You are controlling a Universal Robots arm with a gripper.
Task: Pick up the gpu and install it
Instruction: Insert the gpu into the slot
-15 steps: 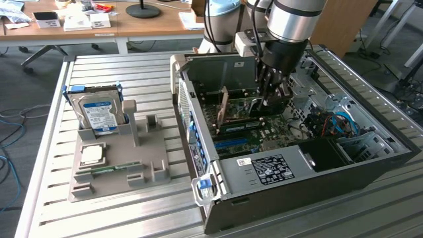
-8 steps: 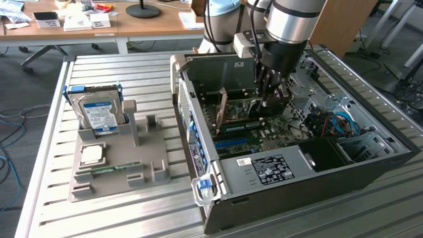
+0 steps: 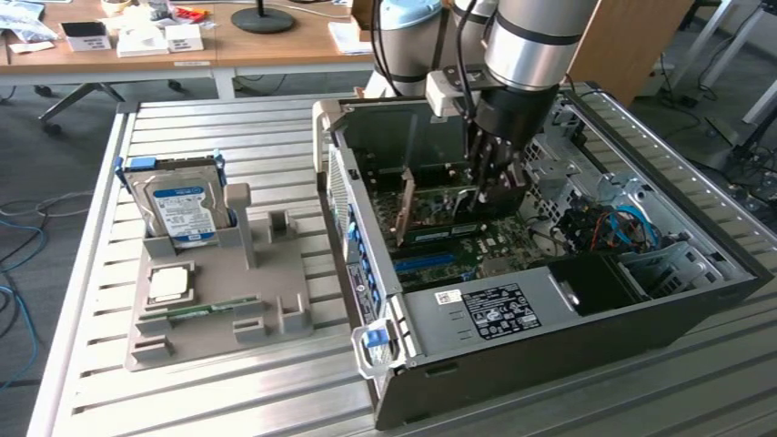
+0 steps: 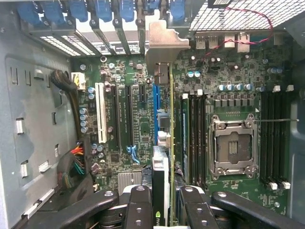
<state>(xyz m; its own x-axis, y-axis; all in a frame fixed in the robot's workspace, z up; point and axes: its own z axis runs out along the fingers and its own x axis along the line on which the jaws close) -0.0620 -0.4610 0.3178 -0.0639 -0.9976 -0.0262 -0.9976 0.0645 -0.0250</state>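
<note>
**Progress:** Pick-up is complete. The gpu (image 3: 452, 208) stands on edge inside the computer case (image 3: 583, 350), clear of the table (image 3: 195, 401). The pincer (image 4: 167, 210) grips it, closed part-way with one finger on each face of the thin card.

In the wrist view the card runs alongside the blue slot (image 4: 155, 107) on the case floor. Its bracket (image 4: 167, 43) points towards the case's rear slot covers. Whether the edge connector has entered a slot cannot be told, so seating is judged unfinished.

**Materials:**
- The card is a thin, rigid board with a dark face.
- The bracket is bent, silvery sheet metal.
- The motherboard (image 4: 138, 119) is green and densely studded with components.
- The case is grey steel, perforated in places — the table outside it is ribbed pale metal.
</note>
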